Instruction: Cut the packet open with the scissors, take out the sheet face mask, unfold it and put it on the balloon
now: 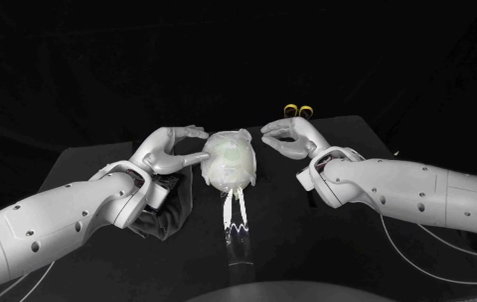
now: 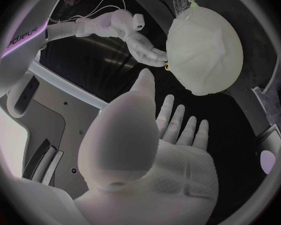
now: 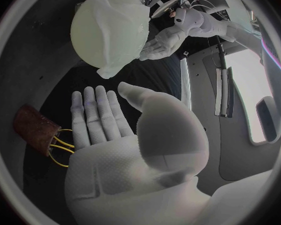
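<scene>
Centrally, the balloon [image 1: 231, 158], draped in the sheet face mask [image 1: 236, 138], sits above the counter [image 1: 338, 247] between the left robot hand [image 1: 171, 152] and right robot hand [image 1: 288, 136], both spread open, holding nothing. Yellow-handled scissors [image 1: 298, 111] lie behind the right one.

White screw-dotted arms [image 1: 69, 212], silver hands [image 1: 164, 152], thin cables [image 1: 396, 241]
</scene>
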`<control>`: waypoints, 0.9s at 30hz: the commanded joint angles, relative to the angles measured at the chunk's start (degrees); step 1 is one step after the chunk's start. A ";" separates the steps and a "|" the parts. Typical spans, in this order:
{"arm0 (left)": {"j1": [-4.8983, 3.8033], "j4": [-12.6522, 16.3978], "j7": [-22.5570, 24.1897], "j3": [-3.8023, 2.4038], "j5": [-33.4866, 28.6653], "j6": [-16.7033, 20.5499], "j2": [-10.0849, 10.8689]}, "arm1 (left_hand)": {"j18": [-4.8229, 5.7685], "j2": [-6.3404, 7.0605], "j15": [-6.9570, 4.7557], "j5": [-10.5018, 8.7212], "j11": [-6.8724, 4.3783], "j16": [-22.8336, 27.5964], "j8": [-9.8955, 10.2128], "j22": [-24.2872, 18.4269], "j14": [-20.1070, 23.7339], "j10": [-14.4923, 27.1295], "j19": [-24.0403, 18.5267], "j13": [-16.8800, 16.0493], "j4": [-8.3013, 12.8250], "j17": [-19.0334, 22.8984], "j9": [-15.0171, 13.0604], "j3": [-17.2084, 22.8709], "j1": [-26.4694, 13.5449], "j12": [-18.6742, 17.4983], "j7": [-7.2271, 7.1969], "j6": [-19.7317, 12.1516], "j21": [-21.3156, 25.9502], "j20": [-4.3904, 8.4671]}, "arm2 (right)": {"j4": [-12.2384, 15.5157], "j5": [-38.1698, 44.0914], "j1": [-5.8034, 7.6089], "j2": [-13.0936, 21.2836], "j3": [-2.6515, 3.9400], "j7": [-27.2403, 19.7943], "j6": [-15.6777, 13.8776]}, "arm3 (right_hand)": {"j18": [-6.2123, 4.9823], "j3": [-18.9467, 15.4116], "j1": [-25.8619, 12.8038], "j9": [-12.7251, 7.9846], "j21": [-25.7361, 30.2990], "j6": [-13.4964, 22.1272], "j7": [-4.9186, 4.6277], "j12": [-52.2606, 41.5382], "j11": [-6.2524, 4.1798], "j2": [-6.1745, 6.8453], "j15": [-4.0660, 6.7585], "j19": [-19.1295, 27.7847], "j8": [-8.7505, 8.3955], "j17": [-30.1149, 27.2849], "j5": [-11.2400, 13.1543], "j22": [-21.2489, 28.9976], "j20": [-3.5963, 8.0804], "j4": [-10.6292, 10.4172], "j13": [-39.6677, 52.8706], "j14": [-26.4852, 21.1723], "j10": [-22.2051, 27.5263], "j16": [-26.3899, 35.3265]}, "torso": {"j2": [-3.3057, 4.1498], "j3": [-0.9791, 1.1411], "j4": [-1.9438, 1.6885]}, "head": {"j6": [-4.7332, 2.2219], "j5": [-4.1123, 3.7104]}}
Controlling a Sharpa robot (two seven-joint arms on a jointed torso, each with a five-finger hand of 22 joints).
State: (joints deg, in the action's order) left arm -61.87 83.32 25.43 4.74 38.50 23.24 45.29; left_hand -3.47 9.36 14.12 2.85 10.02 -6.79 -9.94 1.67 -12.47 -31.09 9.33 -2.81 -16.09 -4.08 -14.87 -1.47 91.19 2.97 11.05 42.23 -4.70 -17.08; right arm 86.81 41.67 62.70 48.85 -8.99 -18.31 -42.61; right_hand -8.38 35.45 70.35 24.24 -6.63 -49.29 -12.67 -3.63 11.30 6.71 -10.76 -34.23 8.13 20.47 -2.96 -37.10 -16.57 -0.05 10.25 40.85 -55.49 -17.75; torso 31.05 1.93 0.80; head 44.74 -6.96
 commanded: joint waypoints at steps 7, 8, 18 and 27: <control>-0.05 -1.09 -6.34 -0.27 12.94 2.46 -2.61 | 0.15 1.08 -2.04 0.03 1.11 1.61 0.91 0.10 2.19 4.33 0.53 0.28 -0.92 0.67 0.75 -2.33 1.66 -0.50 1.72 -2.50 0.15 0.10 | -0.58 18.70 1.65 -2.20 0.10 5.60 0.12 | 0.17 3.66 5.68 -2.52 3.09 1.79 -2.56 0.13 1.57 -2.74 -1.33 2.50 -1.75 -4.66 0.08 4.87 -0.11 2.72 -4.98 -3.04 3.61 4.95 | 0.00 0.01 0.00 | -0.47 0.42; -0.05 -1.25 -6.72 -0.30 13.39 2.42 -2.84 | 0.15 1.08 -2.04 0.03 1.11 1.61 0.91 0.10 2.19 4.33 0.53 0.28 -0.92 0.67 0.75 -2.33 1.66 -0.50 1.72 -2.50 0.15 0.10 | -0.69 19.34 1.72 -2.44 0.10 6.06 0.24 | 0.22 4.35 5.89 -2.69 3.10 1.82 -2.55 0.13 1.59 -2.91 -1.36 2.72 -1.82 -4.98 0.08 5.28 -0.10 2.97 -5.29 -3.15 3.66 5.25 | 0.01 0.00 0.01 | -0.48 0.46; -0.12 -2.16 -9.71 -0.48 16.30 1.38 -4.02 | -0.06 0.10 -2.75 -0.01 1.25 1.91 -0.15 0.05 2.32 3.56 0.16 0.15 -0.86 0.73 -0.09 -1.43 1.91 -0.32 1.69 0.33 0.37 0.26 | -1.97 21.56 2.06 -5.12 0.10 8.69 3.30 | 0.97 12.99 3.69 -5.17 4.11 2.31 -3.11 0.09 2.08 -4.05 -1.92 14.73 -2.65 -8.74 -2.02 17.20 -0.18 3.72 -6.69 -3.90 4.69 9.06 | 0.03 0.01 -0.01 | -0.22 0.32; -0.15 -2.85 -11.54 -0.50 17.42 0.34 -4.66 | -0.16 -0.79 -2.66 -0.04 1.61 2.21 -0.71 0.00 2.62 2.76 -0.29 0.10 -0.79 0.84 -0.44 -0.80 1.99 -0.24 1.89 1.68 0.60 0.34 | -2.89 22.56 2.09 -7.00 0.10 10.41 4.05 | 1.14 13.83 2.01 -6.04 4.20 2.91 -3.49 0.16 2.35 -4.67 -2.20 16.27 -2.82 -10.51 -3.05 18.93 -0.23 2.75 -6.73 -6.81 5.25 11.04 | -0.02 -0.01 0.03 | -0.13 0.37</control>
State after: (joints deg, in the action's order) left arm -61.95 80.50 15.58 4.29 54.30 24.51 40.78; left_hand -3.47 9.11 11.59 2.85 11.59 -4.78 -10.40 1.70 -9.93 -28.01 9.41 -2.67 -16.83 -3.29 -15.23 -2.66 93.12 2.62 11.21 43.58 -4.38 -16.77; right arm 84.07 62.07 64.71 42.07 -8.93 -9.50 -39.93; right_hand -8.32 49.13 72.66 18.32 -2.65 -46.67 -11.98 -3.63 13.61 1.94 -12.92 -18.34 5.68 10.14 -5.79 -18.31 -16.69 2.83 3.57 34.49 -50.54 -6.98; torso 31.04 1.92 0.79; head 44.60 -6.63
